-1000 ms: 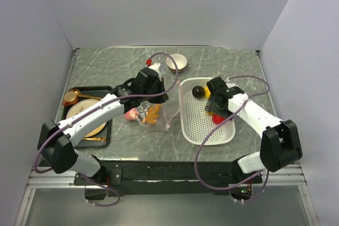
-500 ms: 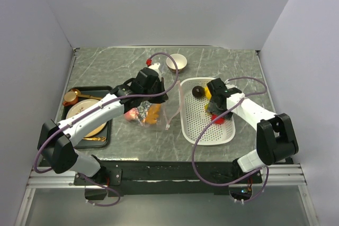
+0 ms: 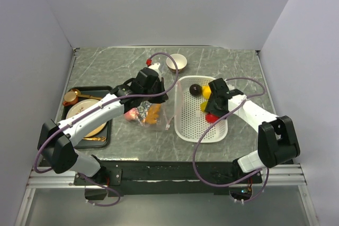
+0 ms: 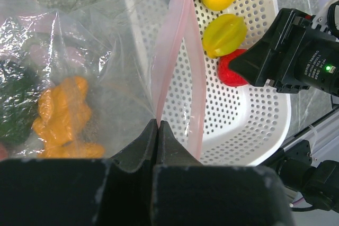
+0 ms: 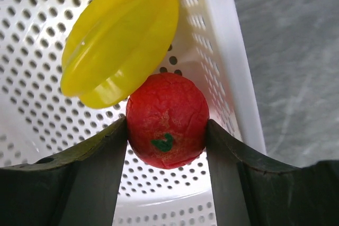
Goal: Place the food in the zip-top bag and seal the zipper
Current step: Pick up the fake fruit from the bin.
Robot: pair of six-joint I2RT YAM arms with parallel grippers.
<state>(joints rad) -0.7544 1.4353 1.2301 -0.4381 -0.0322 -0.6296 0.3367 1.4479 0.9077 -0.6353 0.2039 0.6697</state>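
Observation:
My left gripper (image 4: 158,123) is shut on the middle of one side of the pale pink zipper (image 4: 177,51), holding the mouth of the clear zip-top bag (image 3: 145,112) apart. In the bag lie an orange piece (image 4: 61,112), a green piece (image 4: 13,99) and a pink one (image 4: 42,54). My right gripper (image 5: 167,125) is down in the white basket (image 5: 222,25), with both fingers pressed against a red tomato (image 5: 167,120). A yellow star fruit (image 5: 119,41) touches the tomato. A yellow piece (image 3: 206,92) and a dark brown piece (image 3: 195,89) lie at the basket's far end.
The basket (image 3: 196,130) lies right of the bag, its left rim close to the zipper (image 3: 169,120). A black tray (image 3: 106,130) with gold dishes and a gold cup (image 3: 70,98) stands at the left. A small bowl (image 3: 176,63) sits at the back.
The right gripper has narrowed onto the red tomato near the basket's right wall. The basket has shifted and turned slightly to the left. The left arm has held still.

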